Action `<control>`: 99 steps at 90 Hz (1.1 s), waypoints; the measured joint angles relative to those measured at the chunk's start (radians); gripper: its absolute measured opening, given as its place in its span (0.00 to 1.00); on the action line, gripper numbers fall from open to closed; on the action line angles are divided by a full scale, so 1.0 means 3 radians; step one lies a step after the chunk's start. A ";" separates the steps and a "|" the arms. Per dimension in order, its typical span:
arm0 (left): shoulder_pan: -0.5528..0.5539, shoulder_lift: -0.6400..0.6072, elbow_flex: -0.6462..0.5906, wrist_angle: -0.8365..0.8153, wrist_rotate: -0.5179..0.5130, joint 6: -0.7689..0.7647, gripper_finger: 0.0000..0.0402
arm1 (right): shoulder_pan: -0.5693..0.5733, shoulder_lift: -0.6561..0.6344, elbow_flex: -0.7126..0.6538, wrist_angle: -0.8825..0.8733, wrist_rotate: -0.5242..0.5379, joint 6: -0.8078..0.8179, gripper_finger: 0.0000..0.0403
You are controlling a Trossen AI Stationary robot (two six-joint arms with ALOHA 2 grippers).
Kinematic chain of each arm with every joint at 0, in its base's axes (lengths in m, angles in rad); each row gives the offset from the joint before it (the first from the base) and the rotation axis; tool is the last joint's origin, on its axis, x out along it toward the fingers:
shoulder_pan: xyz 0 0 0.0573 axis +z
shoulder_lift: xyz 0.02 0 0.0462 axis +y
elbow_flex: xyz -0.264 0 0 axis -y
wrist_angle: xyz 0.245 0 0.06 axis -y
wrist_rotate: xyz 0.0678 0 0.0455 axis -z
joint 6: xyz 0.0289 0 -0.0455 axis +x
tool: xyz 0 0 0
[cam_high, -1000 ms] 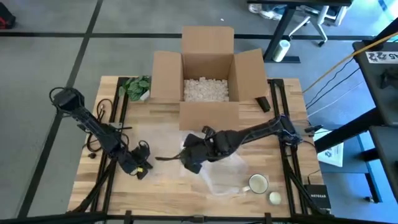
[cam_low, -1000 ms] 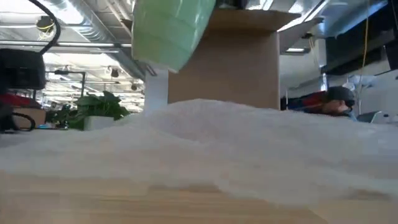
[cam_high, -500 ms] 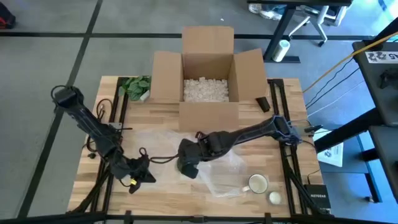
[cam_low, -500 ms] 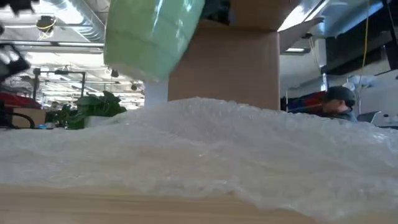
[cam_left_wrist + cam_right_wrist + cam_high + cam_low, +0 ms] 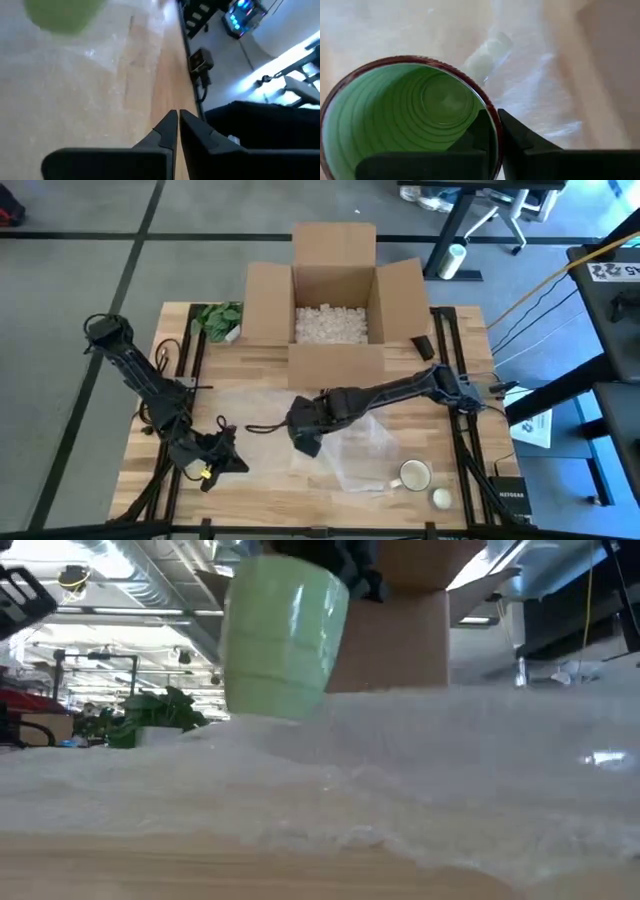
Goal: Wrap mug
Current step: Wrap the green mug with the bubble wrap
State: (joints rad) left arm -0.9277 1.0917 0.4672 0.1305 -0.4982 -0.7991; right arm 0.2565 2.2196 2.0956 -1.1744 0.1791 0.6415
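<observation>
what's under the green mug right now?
The clear bubble wrap sheet lies on the wooden table below the green ribbed mug, which the right gripper holds by its rim. Whether the mug's base touches the wrap cannot be told.

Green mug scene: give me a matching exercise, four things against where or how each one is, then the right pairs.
Things:
1. green mug
2. cardboard box
3. left gripper
4. white mug

Places or states:
A. shut and empty, near the table's front left edge
B. standing on the table's front right part
C. held by its rim in the right gripper, above the bubble wrap
D. open at the table's far side, with packing peanuts inside

Pairs: 1-C, 2-D, 3-A, 4-B
</observation>
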 joint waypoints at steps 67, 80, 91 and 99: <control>-0.0356 -0.0098 0.0002 0.0663 -0.0221 0.0718 0.00 | -0.0249 0.0216 0.0013 -0.0069 -0.0577 -0.0036 0.20; -0.0356 -0.0098 0.0002 0.0644 -0.0219 0.0760 0.00 | -0.0248 0.0216 0.0022 -0.0059 -0.0575 -0.0071 0.28; -0.0356 -0.0098 0.0001 0.0642 -0.0219 0.0794 0.00 | -0.0247 0.0188 0.0022 -0.0069 -0.0528 -0.0075 0.32; -0.0349 -0.0098 0.0001 0.0642 -0.0218 0.0803 0.00 | -0.0243 0.0142 0.0089 -0.0195 -0.0412 -0.0078 0.33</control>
State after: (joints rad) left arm -1.0325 1.0624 0.4675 0.3232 -0.5636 -0.5583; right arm 0.1837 2.2623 2.1225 -1.2328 0.0555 0.6182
